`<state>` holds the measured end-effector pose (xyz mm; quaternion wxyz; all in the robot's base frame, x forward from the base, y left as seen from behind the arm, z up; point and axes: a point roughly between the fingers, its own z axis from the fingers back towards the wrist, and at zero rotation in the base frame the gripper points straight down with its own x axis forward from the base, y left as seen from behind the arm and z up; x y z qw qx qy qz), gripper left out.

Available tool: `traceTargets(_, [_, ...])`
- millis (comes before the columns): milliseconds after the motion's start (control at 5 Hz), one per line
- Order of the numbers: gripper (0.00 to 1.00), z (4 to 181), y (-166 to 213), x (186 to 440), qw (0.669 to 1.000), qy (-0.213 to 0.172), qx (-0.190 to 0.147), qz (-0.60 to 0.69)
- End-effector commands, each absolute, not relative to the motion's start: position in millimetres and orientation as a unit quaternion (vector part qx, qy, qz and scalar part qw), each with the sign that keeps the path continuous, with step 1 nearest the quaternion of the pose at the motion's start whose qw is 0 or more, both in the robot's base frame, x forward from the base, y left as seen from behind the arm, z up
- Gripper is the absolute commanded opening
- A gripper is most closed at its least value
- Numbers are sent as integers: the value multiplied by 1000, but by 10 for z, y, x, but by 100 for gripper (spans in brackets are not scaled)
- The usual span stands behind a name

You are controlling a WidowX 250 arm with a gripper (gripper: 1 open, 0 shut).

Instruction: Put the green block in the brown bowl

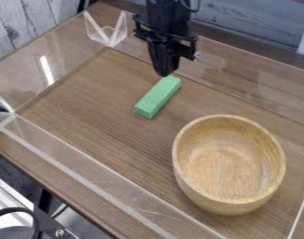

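Black and angular, the gripper (166,65) hangs pointing down above the wooden tabletop (92,112), its 2 slim fingers pressed together with nothing between them. Just below and in front of its tips, apart from them, the green block (158,96) lies flat on the wood: a small bright green bar with flat faces and crisp edges, set diagonally. Nearer the camera and to the right, well apart from the block, sits the brown bowl (189,140), round, light tan, thick-rimmed, with visible grain inside. Clear acrylic walls (67,154) with shiny edges border the dark, streaky tabletop. No writing can be read.
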<state>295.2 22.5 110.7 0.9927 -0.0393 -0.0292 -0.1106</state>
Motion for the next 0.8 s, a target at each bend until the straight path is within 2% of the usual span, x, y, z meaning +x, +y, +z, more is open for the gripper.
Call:
traceTargets(0, [100, 1197, 295, 3043, 992, -57, -29, -111])
traceTargets(600, [100, 908, 557, 3140, 994, -37, -18, -96])
